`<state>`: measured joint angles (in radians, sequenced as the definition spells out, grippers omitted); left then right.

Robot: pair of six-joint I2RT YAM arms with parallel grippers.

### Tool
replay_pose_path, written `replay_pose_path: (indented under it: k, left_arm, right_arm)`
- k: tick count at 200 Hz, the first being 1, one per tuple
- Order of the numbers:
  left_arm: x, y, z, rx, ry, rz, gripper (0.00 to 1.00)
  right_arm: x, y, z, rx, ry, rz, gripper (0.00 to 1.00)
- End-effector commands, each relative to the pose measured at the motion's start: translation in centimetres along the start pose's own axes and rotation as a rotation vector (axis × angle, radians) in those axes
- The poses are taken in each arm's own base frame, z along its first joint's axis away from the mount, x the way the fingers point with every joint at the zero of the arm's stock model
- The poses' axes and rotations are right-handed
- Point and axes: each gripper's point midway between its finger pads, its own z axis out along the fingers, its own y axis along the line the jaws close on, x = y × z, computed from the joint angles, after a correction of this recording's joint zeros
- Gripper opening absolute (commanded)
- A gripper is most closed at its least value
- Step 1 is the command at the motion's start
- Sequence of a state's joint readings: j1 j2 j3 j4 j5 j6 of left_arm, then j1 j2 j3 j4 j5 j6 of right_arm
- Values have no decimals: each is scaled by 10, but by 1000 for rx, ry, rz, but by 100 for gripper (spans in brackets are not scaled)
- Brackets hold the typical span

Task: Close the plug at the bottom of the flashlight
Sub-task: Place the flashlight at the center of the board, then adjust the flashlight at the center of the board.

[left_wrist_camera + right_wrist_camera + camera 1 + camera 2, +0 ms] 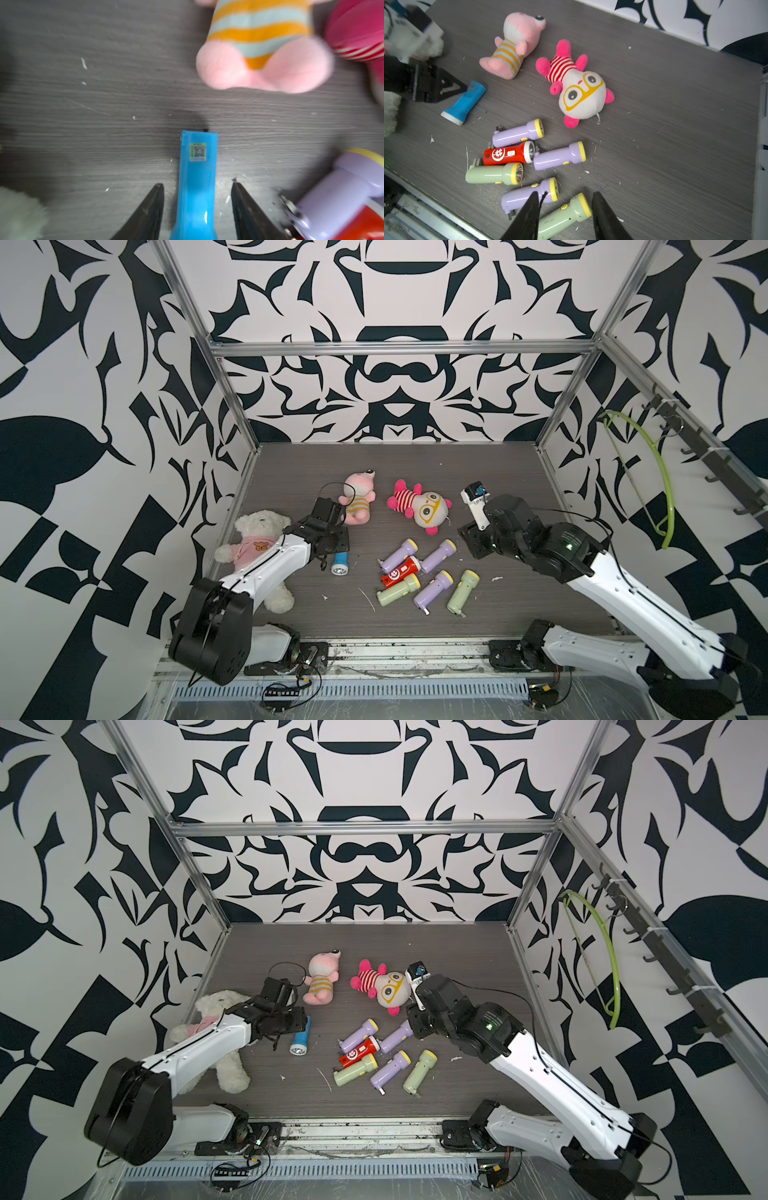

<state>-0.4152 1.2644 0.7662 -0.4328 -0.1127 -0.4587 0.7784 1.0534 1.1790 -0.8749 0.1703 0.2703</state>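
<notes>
Front: cluster of six flashlights [401, 572]; right gripper [565, 193] beside it, jaws apart, empty. Left of cluster: blue flashlight [196, 166] flat on table [415, 472], left gripper [197, 184] straddling it, jaws apart, gaps both sides. Behind: pink plush [357, 502], bespectacled plush [428, 508].

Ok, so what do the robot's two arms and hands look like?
Both the left arm and the right arm have white shells with black joint housings and a thin black cable trailing along. The right one shows a small green light. The left hand and the right hand have black fingers tapering to points.
</notes>
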Motion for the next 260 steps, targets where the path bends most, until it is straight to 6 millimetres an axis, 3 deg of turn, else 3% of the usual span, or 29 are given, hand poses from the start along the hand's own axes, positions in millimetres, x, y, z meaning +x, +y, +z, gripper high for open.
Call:
replay_pose_path:
  k: [1, 28, 68, 93, 125, 137, 147, 186, 260]
  left_arm:
    - [-11, -12, -27, 68, -47, -8, 54]
    - [-8, -35, -41, 200, -49, -2, 52]
    - [9, -58, -38, 277, 9, 69, 45]
    - [20, -76, -37, 363, 53, 111, 45]
    - [32, -99, -38, 506, 99, 104, 44]
    - [38, -102, -37, 513, 114, 109, 42]
    - [42, -104, -36, 516, 124, 113, 42]
    - [62, -113, -28, 514, 172, 147, 42]
    - [80, -99, 0, 427, 252, 110, 41]
  right_arm:
    - [1, 28, 10, -152, 22, -10, 53]
    - [-3, 30, 24, -150, -1, 31, 57]
    - [16, 34, 55, -132, 99, 50, 50]
    - [31, 50, 79, -156, 183, 3, 49]
    - [23, 71, 105, -146, 222, -102, 43]
    - [17, 79, 115, -156, 228, -118, 20]
    - [13, 84, 124, -167, 235, -133, 12]
    - [10, 107, 149, -241, 275, -148, 4]
    - [46, 124, 181, -253, 388, -161, 0]
